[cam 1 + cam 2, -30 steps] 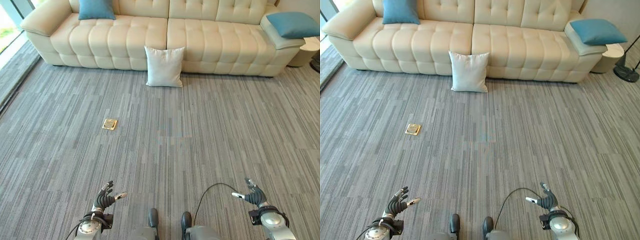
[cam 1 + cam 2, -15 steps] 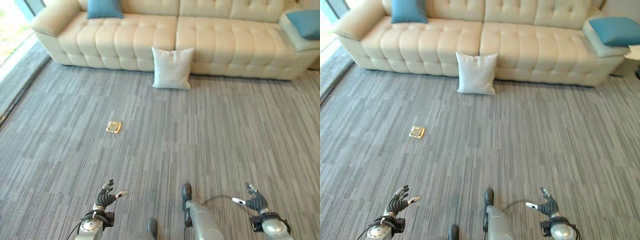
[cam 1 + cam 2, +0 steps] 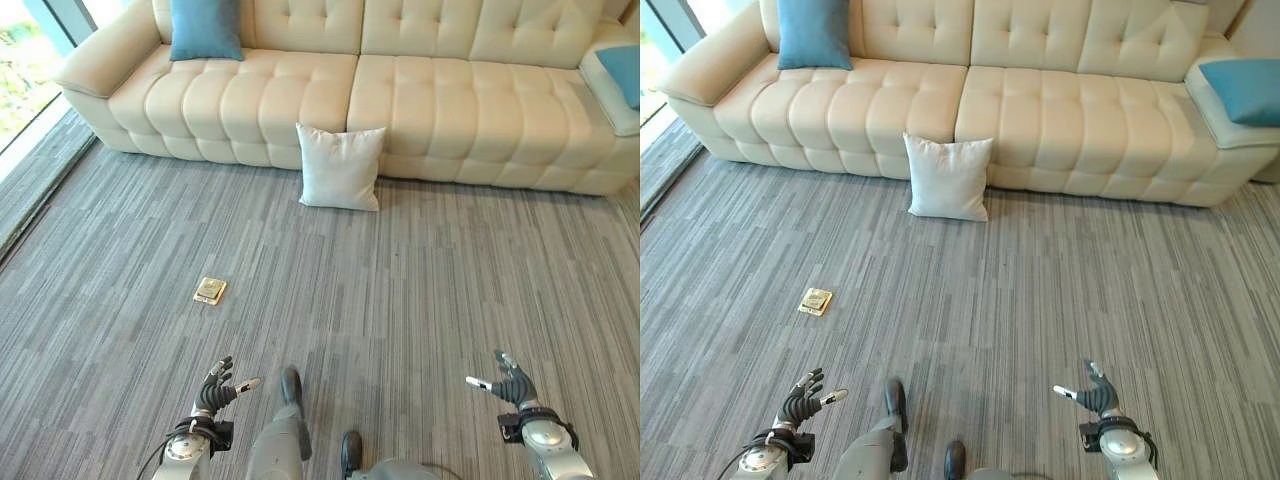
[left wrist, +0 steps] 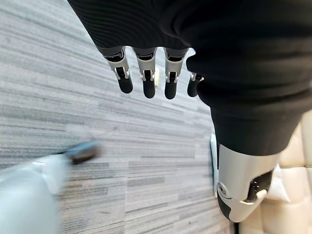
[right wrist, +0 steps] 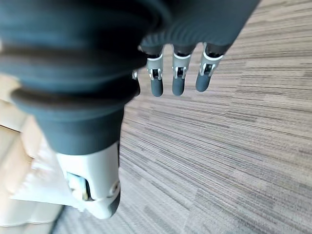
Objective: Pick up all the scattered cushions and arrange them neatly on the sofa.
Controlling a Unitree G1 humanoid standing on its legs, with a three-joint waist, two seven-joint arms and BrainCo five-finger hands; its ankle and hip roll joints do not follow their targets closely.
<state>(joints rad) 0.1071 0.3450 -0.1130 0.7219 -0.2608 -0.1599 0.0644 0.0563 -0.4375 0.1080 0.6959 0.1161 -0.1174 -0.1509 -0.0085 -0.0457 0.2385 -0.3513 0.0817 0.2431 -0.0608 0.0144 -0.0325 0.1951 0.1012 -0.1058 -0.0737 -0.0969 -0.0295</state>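
A white cushion [image 3: 340, 167] stands on the carpet, leaning against the front of the cream sofa [image 3: 420, 110] near its middle. One blue cushion [image 3: 205, 29] rests upright on the sofa's left seat. Another blue cushion [image 3: 1250, 90] lies on the sofa's right arm. My left hand [image 3: 213, 392] hangs low at the lower left, open, holding nothing. At the lower right my right hand [image 3: 508, 384] is open and empty too. Both hands are far from the white cushion. The left hand's fingers [image 4: 146, 83] and the right hand's fingers [image 5: 178, 80] hang relaxed over the carpet.
A small brass floor box [image 3: 210, 291] is set in the grey striped carpet left of centre. A window strip [image 3: 25, 70] and a dark floor edge run along the far left. Open carpet lies between me and the sofa.
The camera has moved: the sofa and white cushion now sit lower and nearer in view, and the floor box has shifted down. Both hands stay open at my sides.
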